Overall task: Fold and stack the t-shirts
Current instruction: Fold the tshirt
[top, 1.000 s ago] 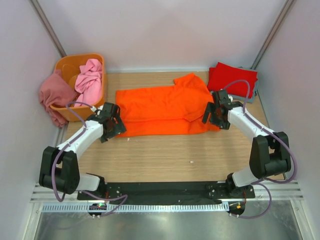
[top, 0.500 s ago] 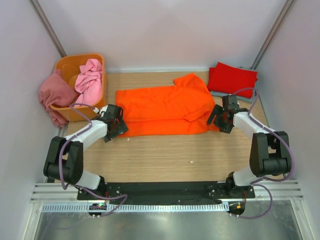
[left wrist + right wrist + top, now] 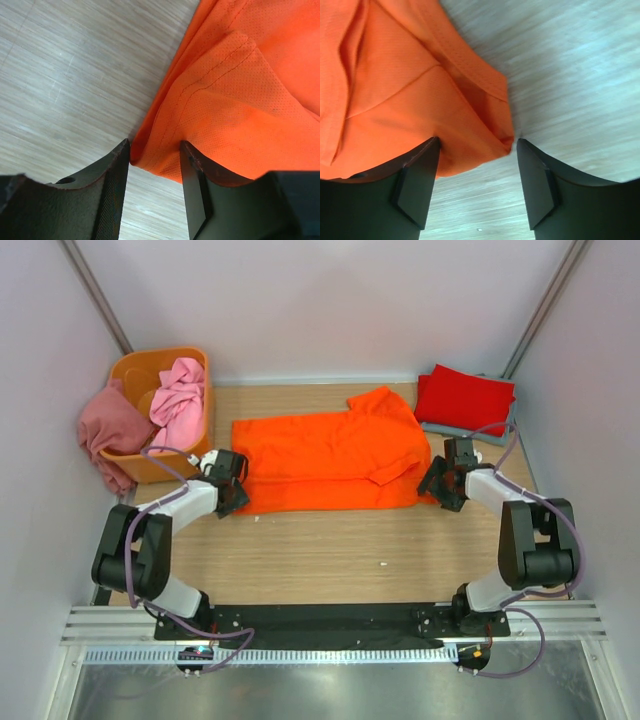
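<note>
The bright orange t-shirt lies spread across the middle of the table, partly folded. My left gripper is at its near left corner. In the left wrist view the jaws stand part closed with the hemmed corner between them and a gap still showing. My right gripper is at the near right corner. Its jaws are open on either side of the corner. A folded red t-shirt lies at the back right on a grey-blue one.
An orange plastic tub stands at the back left. A light pink t-shirt sits in it and a dusty rose one hangs over its left side. White walls close in the table on three sides.
Both grippers have moved in to the orange t-shirt's near corners. Both pairs of jaws have narrowed, the left more than the right.
</note>
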